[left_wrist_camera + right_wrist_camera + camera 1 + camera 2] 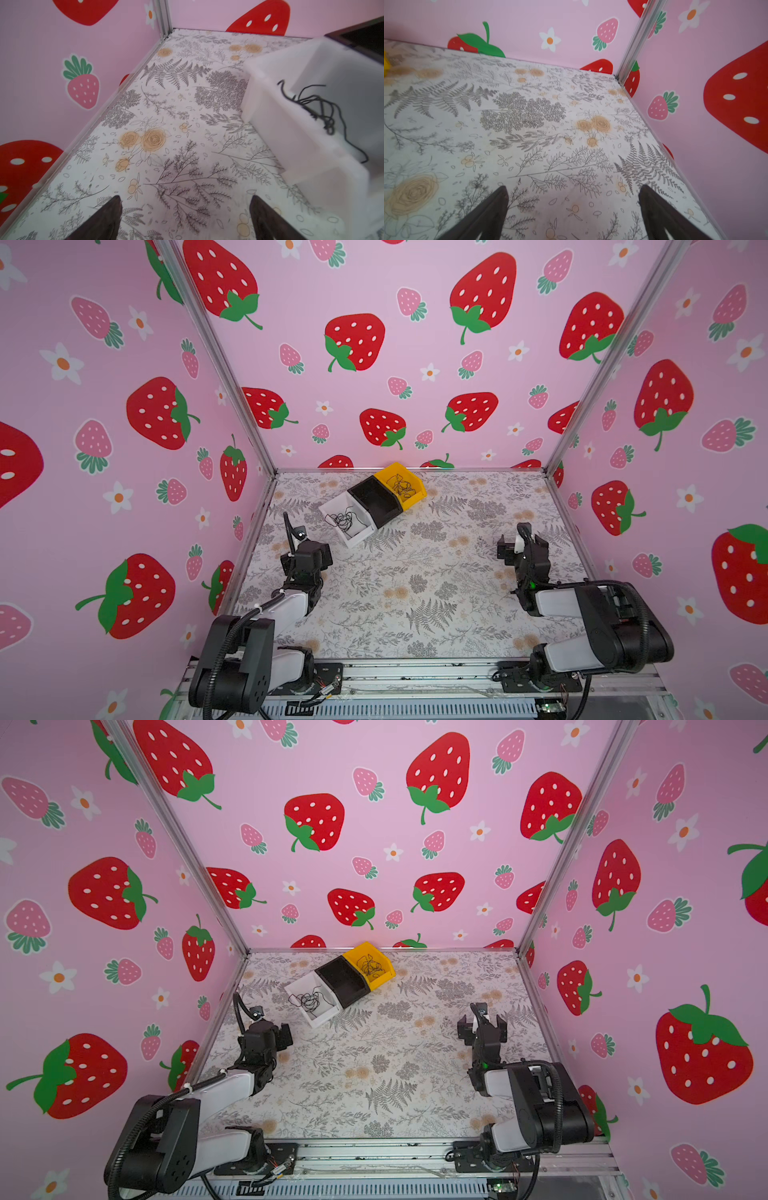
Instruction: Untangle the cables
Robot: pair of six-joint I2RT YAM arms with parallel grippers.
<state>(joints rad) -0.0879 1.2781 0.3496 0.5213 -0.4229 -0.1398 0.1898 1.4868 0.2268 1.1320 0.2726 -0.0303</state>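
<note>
Both arms sit low and drawn in near their own sides of the table (415, 593), wrists bent so the jaws aim forward and down at the flowered surface.

The left gripper (186, 199) has its jaws spread wide with nothing between them, only bare table. Ahead of these jaws and off to their inner side stands the white bin (280, 128), apart from the fingertips. One clump of the cables (318, 106) lies inside it, a thin strand trailing along the bin's floor (the loops cross each other, so it looks knotted rather than sorted).

The right gripper (573, 187) is likewise spread and empty. Nothing lies between or just ahead of its jaws. The bins are well apart from it, toward the other arm.

In a top view the three bins stand in a slanted row, touching side to side: white bin (330, 502), black bin (376, 499), yellow bin (413, 499). A second clump of cables (401, 485) rests in the yellow one, farthest beyond both sets of jaws. Whether the black bin holds any strand I cannot tell, dark on dark.

The bins probably serve to keep separated strands apart, which would explain two clumps in two bins. With both jaws wide and clear, the arms look poised between grabs, and the left one is better placed for the white bin's clump.
</note>
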